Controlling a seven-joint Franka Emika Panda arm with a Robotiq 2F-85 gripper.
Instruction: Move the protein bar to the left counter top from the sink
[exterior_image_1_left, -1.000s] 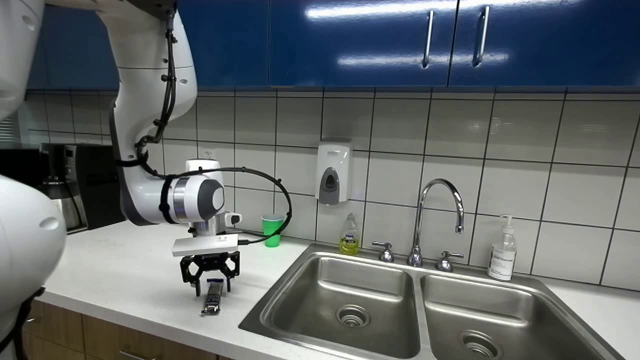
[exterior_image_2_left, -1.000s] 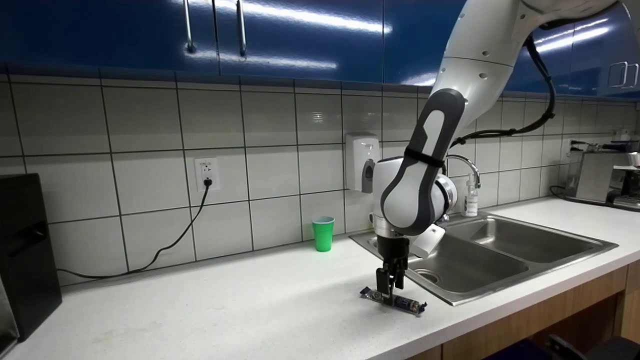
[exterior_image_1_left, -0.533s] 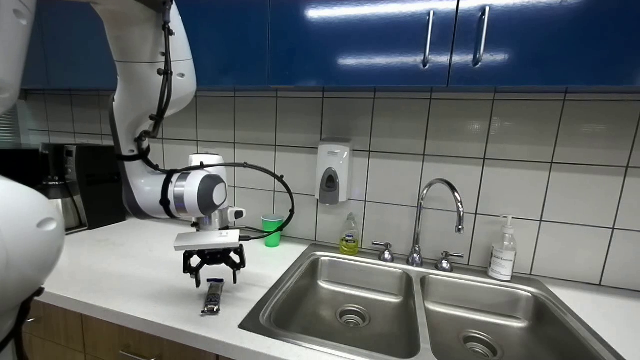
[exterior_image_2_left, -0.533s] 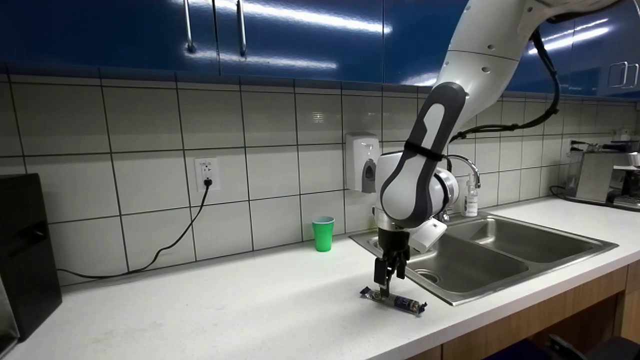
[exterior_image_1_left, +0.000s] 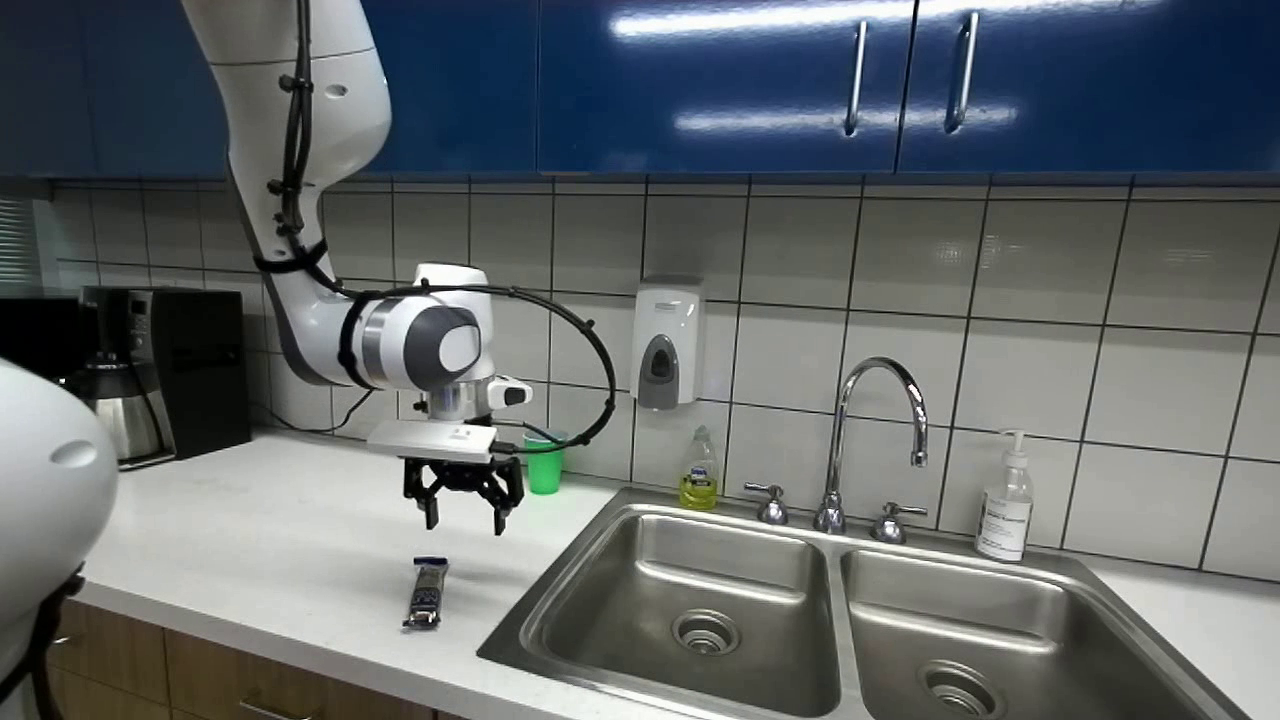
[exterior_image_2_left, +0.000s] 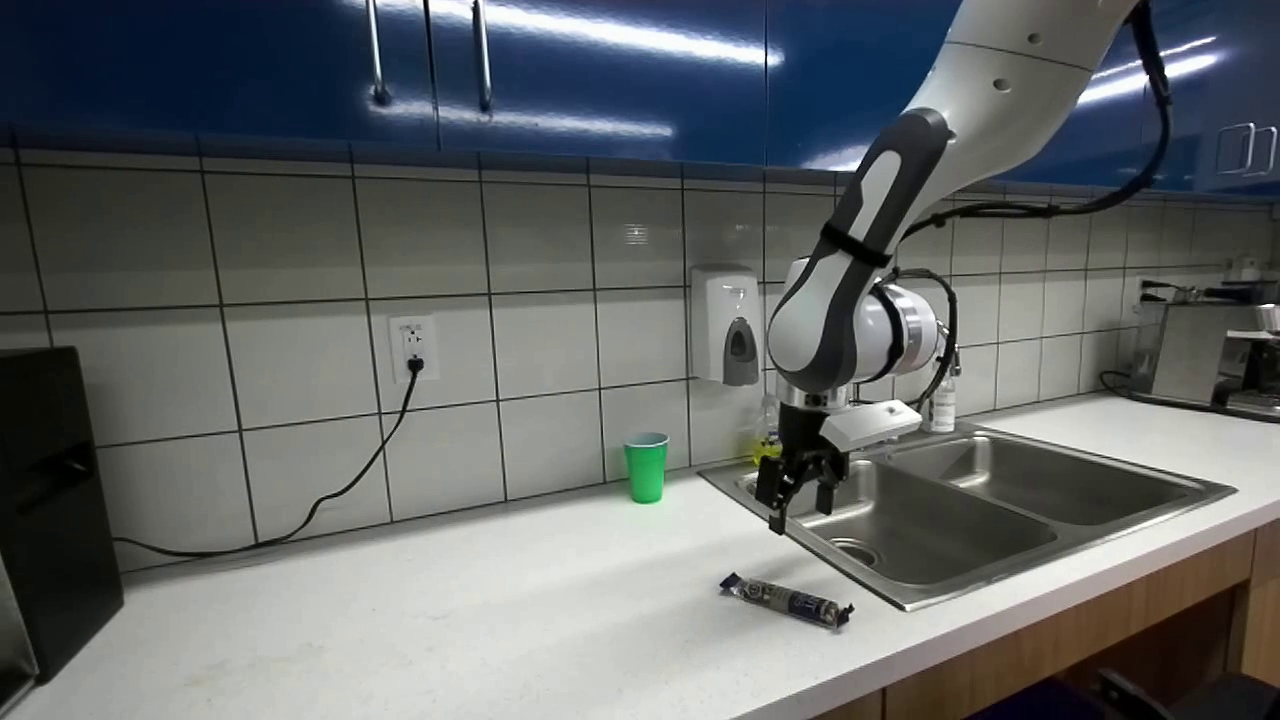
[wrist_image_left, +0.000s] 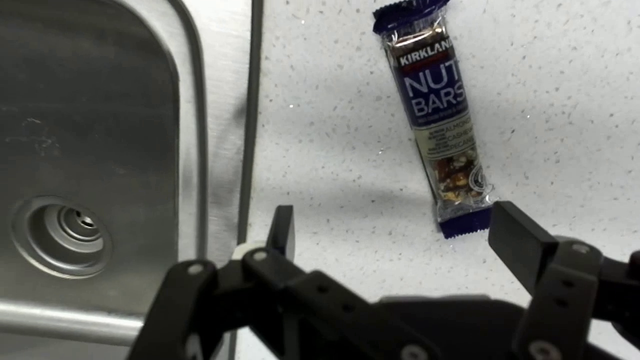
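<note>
The protein bar (exterior_image_1_left: 426, 592) lies flat on the off-white left counter top (exterior_image_1_left: 250, 530), left of the sink (exterior_image_1_left: 838, 630). It also lies there in an exterior view (exterior_image_2_left: 787, 600). In the wrist view the bar (wrist_image_left: 435, 115) shows its printed face, with its lower end near the right finger. My gripper (exterior_image_1_left: 465, 525) is open and empty, raised above the counter, behind the bar and toward the sink's edge. The gripper also shows in an exterior view (exterior_image_2_left: 800, 515) and at the bottom of the wrist view (wrist_image_left: 392, 220). Nothing is between its fingers.
A green cup (exterior_image_1_left: 544, 470) stands by the tiled wall behind the gripper. A dish soap bottle (exterior_image_1_left: 699, 475), the chrome faucet (exterior_image_1_left: 840, 430) and a pump bottle (exterior_image_1_left: 1005, 505) stand behind the basins. A black appliance (exterior_image_2_left: 55, 520) stands on the counter. Blue cabinets (exterior_image_1_left: 720, 90) hang above.
My open gripper has risen from around the bar and moved back toward the wall and the sink side. The bar has stayed where it lay.
</note>
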